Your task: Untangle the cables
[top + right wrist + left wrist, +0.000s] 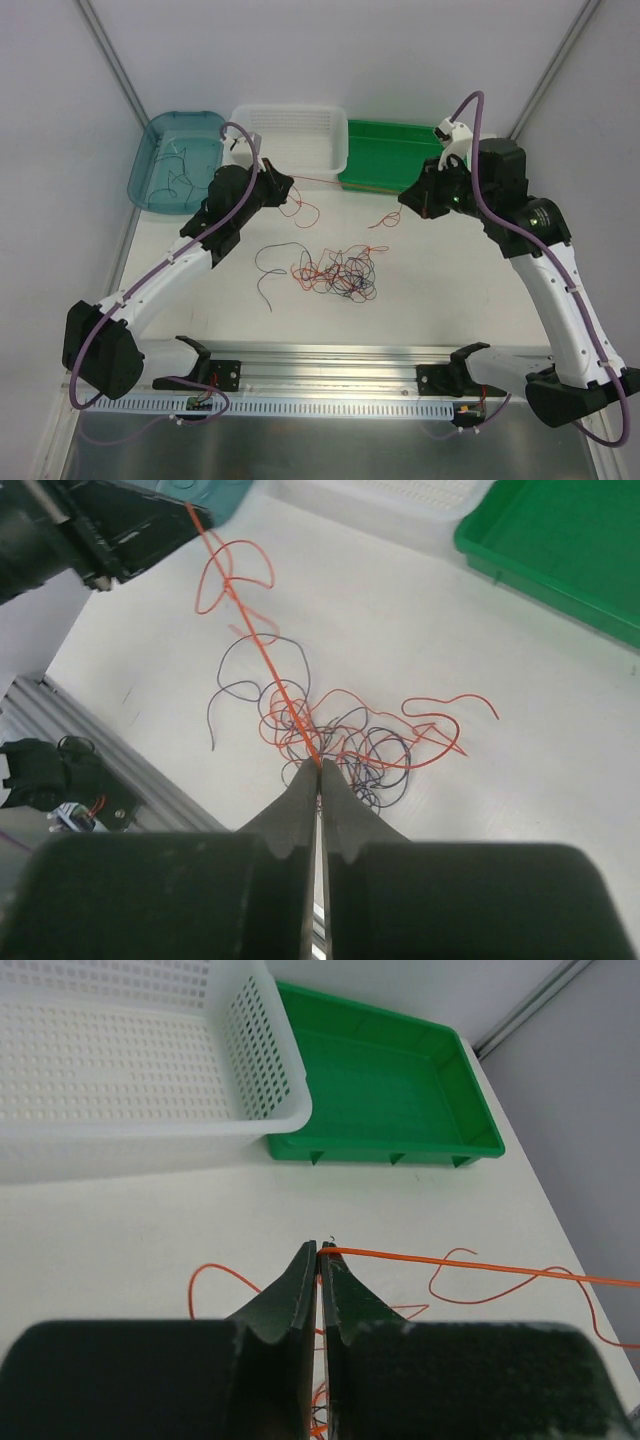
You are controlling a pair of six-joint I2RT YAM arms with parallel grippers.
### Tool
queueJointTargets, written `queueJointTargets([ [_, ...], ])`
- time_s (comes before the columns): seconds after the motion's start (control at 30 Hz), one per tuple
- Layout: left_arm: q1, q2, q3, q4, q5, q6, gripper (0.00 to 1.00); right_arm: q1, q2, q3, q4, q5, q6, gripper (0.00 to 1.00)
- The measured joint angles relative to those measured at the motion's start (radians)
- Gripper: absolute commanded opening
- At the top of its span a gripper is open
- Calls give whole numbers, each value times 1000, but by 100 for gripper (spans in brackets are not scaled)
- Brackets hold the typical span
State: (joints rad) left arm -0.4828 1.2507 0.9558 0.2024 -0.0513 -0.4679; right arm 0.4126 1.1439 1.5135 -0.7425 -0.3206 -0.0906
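Note:
A tangle of thin orange-red, black and dark grey cables (332,270) lies on the white table between the arms; it also shows in the right wrist view (345,735). One orange cable (318,181) is stretched taut in the air between both grippers. My left gripper (290,186) is shut on one end (322,1251), and the cable (424,1260) runs off to the right. My right gripper (405,200) is shut on the other end (318,765), and the cable (262,648) runs up-left to the left gripper. Loose orange loops (300,210) hang below it.
Three containers stand at the back: a blue tray (150,175) with a few thin wires in it, a white perforated basket (335,135) and a green tray (385,180). An aluminium rail (330,375) runs along the near edge. Grey walls close both sides.

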Motion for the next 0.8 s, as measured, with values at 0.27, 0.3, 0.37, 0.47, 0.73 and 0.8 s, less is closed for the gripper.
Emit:
queueJointTargets([
  [0.27,0,-11,53,-97,-9,65,6,-48,40,158,-12,36,1,1],
  [0.3,1,-11,51,-109,-3,66,9,-52,43,169,-7,39,2,1],
  [0.37,7,-18,44,-141,29,71,25,-62,52,179,3,49,3,1],
  [0.47,53,-22,36,-204,126,98,41,-80,72,179,30,72,6,1],
  [0.73,69,-158,-37,-267,340,175,85,-89,196,234,122,76,11,1],
  [0.8,70,-203,-55,-267,344,195,90,-89,246,290,142,75,8,1],
])
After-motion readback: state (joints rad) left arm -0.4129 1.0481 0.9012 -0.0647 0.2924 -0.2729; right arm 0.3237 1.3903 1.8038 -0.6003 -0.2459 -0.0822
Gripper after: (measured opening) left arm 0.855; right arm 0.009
